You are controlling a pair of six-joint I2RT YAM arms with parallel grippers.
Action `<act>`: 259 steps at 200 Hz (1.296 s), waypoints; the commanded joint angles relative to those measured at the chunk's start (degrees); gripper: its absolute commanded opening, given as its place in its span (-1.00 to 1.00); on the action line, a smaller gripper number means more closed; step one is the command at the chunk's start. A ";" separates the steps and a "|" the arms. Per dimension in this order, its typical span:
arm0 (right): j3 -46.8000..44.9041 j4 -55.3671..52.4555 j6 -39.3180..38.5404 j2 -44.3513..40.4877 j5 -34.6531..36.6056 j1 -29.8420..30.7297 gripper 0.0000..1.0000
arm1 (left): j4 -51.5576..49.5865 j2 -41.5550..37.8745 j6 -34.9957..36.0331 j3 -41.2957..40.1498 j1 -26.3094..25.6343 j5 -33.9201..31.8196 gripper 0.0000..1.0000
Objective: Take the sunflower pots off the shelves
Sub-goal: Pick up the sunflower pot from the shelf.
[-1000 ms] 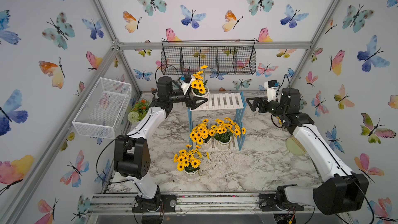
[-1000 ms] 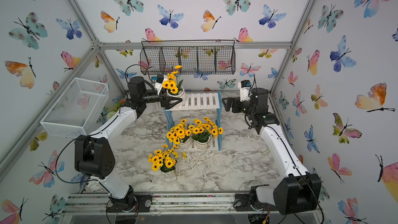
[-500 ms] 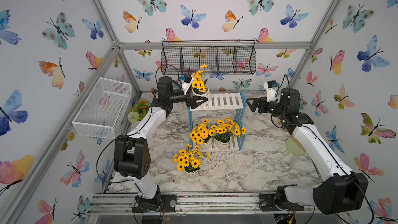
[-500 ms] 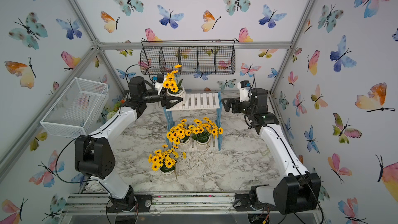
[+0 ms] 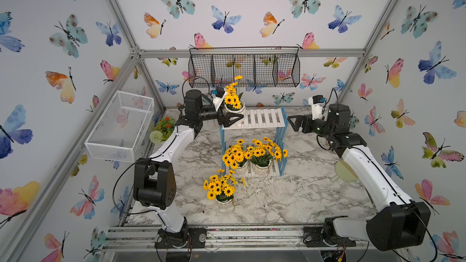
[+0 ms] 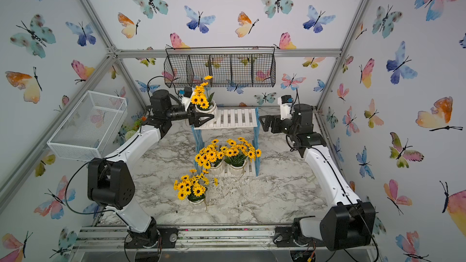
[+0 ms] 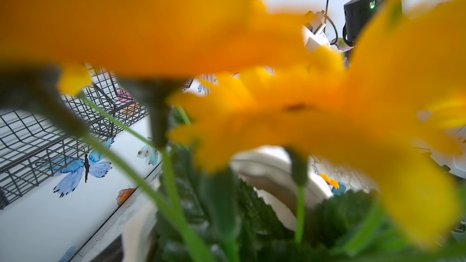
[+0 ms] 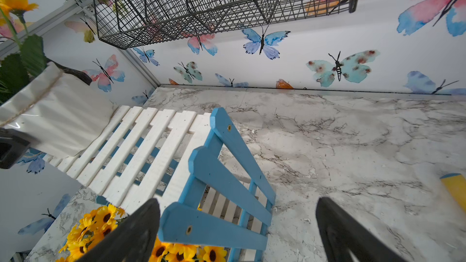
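Straddles top-tier sunflower pot with left gripper, upper centre of frame, at left end of shelves; cannot tell if clamped. Holds right gripper wide open, empty, centre right. Leaves lower-tier pots mid-frame. Could tip pot off edge with loose hold; could snag blooms on black wire basket overhead if lifted straight up.

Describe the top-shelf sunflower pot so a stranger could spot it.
On the marble table, find the blue-sided shelves. A sunflower pot stands at the top board's left end. It alone sits up there; the other shelf pots share the lower board.
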 commanded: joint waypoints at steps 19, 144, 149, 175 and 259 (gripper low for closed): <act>-0.62 1.11 -0.03 -0.27 -0.80 -0.31 0.98 | 1.54 -0.73 -1.35 -0.48 -0.40 -0.07 -1.00; -1.45 1.59 0.27 -1.84 0.32 -0.29 0.98 | 13.42 -4.28 -9.64 -2.40 -0.35 3.10 -1.00; -1.49 1.60 0.32 -1.98 0.49 -0.31 0.97 | 13.40 -4.47 -9.64 -2.38 -0.38 3.09 -1.00; -1.47 1.55 0.74 -2.38 1.28 -0.30 0.98 | 13.79 -5.49 -10.51 -2.25 -0.39 3.63 -1.00; -1.92 2.41 4.14 -6.85 7.37 -0.39 0.98 | 15.28 -11.07 -12.05 -3.43 -2.54 3.91 -1.00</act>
